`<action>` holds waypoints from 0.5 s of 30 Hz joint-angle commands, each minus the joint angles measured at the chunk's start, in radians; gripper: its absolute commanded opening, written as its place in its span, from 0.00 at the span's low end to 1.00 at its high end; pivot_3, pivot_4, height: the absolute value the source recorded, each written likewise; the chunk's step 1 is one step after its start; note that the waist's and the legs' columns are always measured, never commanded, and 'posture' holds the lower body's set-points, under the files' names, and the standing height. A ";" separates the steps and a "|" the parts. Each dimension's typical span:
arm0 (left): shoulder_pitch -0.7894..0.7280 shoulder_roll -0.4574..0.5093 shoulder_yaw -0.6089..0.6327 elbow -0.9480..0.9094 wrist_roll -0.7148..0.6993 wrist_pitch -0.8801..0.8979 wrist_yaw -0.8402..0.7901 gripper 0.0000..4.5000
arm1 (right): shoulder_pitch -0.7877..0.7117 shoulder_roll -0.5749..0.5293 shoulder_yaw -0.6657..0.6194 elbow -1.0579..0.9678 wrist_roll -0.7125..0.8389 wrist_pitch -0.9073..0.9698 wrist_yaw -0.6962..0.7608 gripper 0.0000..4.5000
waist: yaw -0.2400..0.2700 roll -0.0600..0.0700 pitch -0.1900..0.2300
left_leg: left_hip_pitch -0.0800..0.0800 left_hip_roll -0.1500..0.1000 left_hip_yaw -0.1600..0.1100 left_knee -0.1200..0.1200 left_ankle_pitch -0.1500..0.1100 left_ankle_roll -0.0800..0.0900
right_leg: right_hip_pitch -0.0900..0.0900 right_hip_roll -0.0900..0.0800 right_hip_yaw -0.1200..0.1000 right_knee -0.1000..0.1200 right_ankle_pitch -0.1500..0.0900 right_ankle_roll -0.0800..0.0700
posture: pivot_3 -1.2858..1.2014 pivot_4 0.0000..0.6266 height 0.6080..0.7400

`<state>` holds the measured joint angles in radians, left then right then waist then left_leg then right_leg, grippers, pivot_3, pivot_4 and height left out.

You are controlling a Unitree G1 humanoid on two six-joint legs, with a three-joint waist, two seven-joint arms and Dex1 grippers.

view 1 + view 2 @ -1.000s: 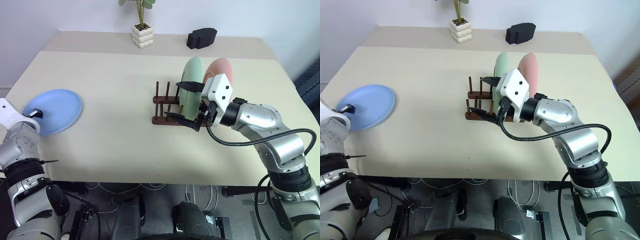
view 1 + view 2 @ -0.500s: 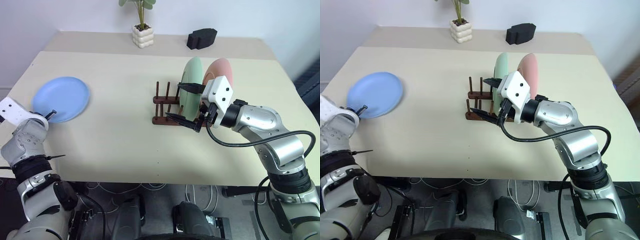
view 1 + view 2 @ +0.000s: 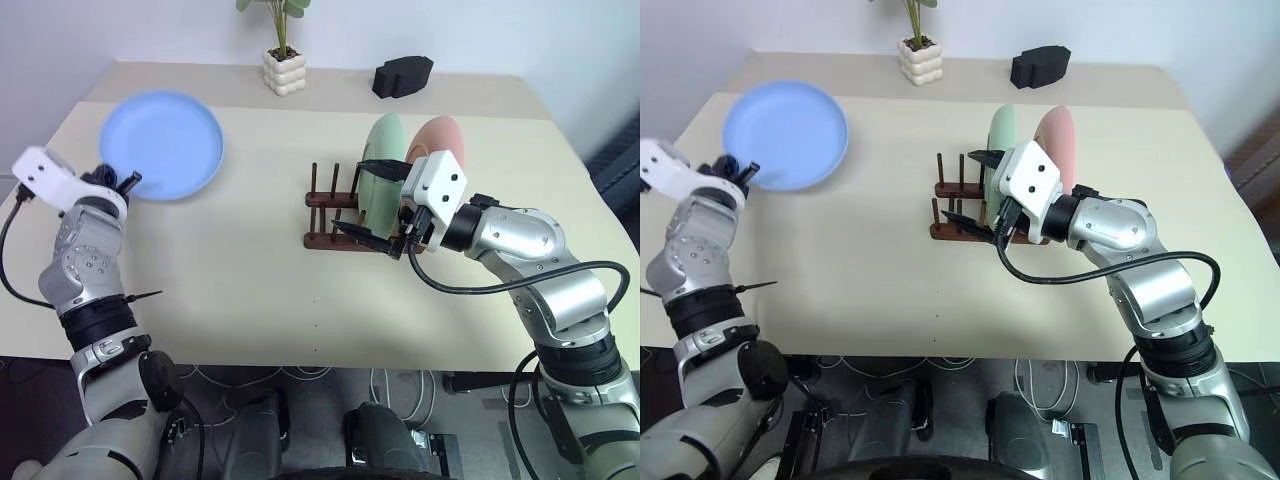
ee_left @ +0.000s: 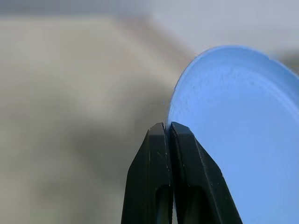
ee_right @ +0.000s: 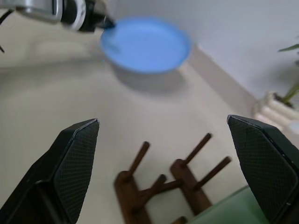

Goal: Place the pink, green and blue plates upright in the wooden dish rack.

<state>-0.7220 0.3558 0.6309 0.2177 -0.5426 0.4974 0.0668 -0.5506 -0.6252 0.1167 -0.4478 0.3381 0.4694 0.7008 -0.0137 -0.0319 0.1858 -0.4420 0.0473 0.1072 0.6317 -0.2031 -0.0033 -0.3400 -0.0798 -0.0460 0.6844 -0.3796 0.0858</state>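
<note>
Two plates already stand upright in the wooden dish rack (image 3: 345, 215): the green plate (image 3: 383, 170) and, behind it, the pink plate (image 3: 437, 140), both toward the rack's right end. That leaves the blue plate (image 3: 162, 145), which I have pinched by its rim in the left claw (image 3: 122, 181), clenched tight on the near edge, as the left wrist view confirms. It hangs above the worktop (image 3: 230, 270), off to the left and well apart from the rack, its face tilted toward me.

My right claw (image 3: 372, 200) sits spread wide at the rack, both fingers pointing left past the green plate, gripping nothing as far as I can see.

To do this step well, I judge I should carry the blue plate across to the right claw and roll the wrist on the way, so the plate arrives edge-down and in line with the other two. An edge pinch is thin, so a slow swing should keep the plate from pivoting in the fingers. With the right claw I would then lower it between the empty peg pairs, just beside the green plate without knocking it, and only release once the rim rests on both base bars. The right claw looks placed to take the blue plate from the left one.
</note>
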 commanded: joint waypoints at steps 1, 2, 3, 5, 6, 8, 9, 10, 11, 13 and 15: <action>-0.041 -0.011 -0.022 -0.070 -0.040 -0.053 -0.036 0.01 | -0.032 0.010 0.021 -0.014 -0.050 -0.046 -0.002 1.00 | -0.001 0.000 0.000 | 0.000 0.000 0.000 0.000 0.000 0.000 | 0.000 0.000 0.000 0.000 0.000 0.000 | 0.52 0.24 0.94; -0.051 -0.014 -0.029 -0.079 -0.048 -0.059 -0.046 0.01 | -0.038 0.012 0.031 -0.009 -0.069 -0.055 -0.004 1.00 | -0.001 0.000 0.000 | 0.000 0.000 0.000 0.000 0.000 0.000 | 0.000 0.000 0.000 0.000 0.000 0.000 | 0.52 0.24 0.94; -0.062 -0.016 -0.040 -0.090 -0.052 -0.066 -0.053 0.01 | -0.046 0.014 0.044 -0.004 -0.091 -0.066 -0.005 1.00 | -0.001 0.000 0.000 | 0.000 0.000 0.000 0.000 0.000 0.000 | 0.000 0.000 0.000 0.000 0.000 0.000 | 0.52 0.24 0.94; -0.078 -0.018 -0.053 -0.101 -0.059 -0.070 -0.058 0.01 | -0.060 0.022 0.065 0.007 -0.126 -0.082 -0.008 1.00 | -0.001 0.000 0.000 | 0.000 0.000 0.000 0.000 0.000 0.000 | 0.000 0.000 0.000 0.000 0.000 0.000 | 0.52 0.24 0.94; -0.089 -0.021 -0.059 -0.107 -0.064 -0.069 -0.057 0.01 | -0.075 0.023 0.087 0.018 -0.161 -0.095 -0.010 1.00 | 0.000 0.000 0.000 | 0.000 0.000 0.000 0.000 0.000 0.000 | 0.000 0.000 0.000 0.000 0.000 0.000 | 0.52 0.24 0.94; -0.112 -0.031 -0.066 -0.123 -0.079 -0.062 -0.044 0.01 | -0.117 0.023 0.143 0.049 -0.248 -0.119 -0.017 1.00 | -0.001 0.000 0.000 | 0.000 0.000 0.000 0.000 0.000 0.000 | 0.000 0.000 0.000 0.000 0.000 0.000 | 0.52 0.24 0.94; -0.123 -0.038 -0.073 -0.136 -0.085 -0.059 -0.038 0.01 | -0.141 0.028 0.166 0.069 -0.285 -0.128 -0.022 1.00 | -0.001 0.000 0.000 | 0.000 0.000 0.000 0.000 0.000 0.000 | 0.000 0.000 0.000 0.000 0.000 0.000 | 0.52 0.24 0.94; -0.129 -0.041 -0.077 -0.144 -0.089 -0.057 -0.034 0.01 | -0.162 0.035 0.181 0.086 -0.313 -0.133 -0.027 1.00 | 0.000 0.000 0.000 | 0.000 0.000 0.000 0.000 0.000 0.000 | 0.000 0.000 0.000 0.000 0.000 0.000 | 0.52 0.24 0.94; -0.138 -0.048 -0.087 -0.158 -0.092 -0.052 -0.028 0.01 | -0.179 0.044 0.189 0.102 -0.329 -0.133 -0.029 1.00 | 0.000 0.000 0.000 | 0.000 0.000 0.000 0.000 0.000 0.000 | 0.000 0.000 0.000 0.000 0.000 0.000 | 0.52 0.24 0.94; -0.155 -0.064 -0.116 -0.195 -0.095 -0.041 -0.020 0.00 | -0.219 0.069 0.197 0.132 -0.357 -0.154 -0.034 1.00 | 0.000 0.000 0.000 | 0.000 0.000 0.000 0.000 0.000 0.000 | 0.000 0.000 0.000 0.000 0.000 0.000 | 0.52 0.24 0.94; -0.159 -0.079 -0.150 -0.234 -0.093 -0.023 -0.007 0.00 | -0.258 0.078 0.214 0.158 -0.419 -0.203 -0.048 1.00 | 0.000 0.000 0.000 | 0.000 0.000 0.000 0.000 0.000 0.000 | 0.000 0.000 0.000 0.000 0.000 0.000 | 0.52 0.24 0.94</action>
<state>-0.8515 0.2757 0.5182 0.0534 -0.6237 0.4694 0.0531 -0.7703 -0.5549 0.3350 -0.2827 -0.0349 0.3146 0.6731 -0.0133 -0.0320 0.1859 -0.4422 0.0473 0.1072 0.6322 -0.2026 -0.0036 -0.3400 -0.0794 -0.0461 0.6842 -0.3796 0.0858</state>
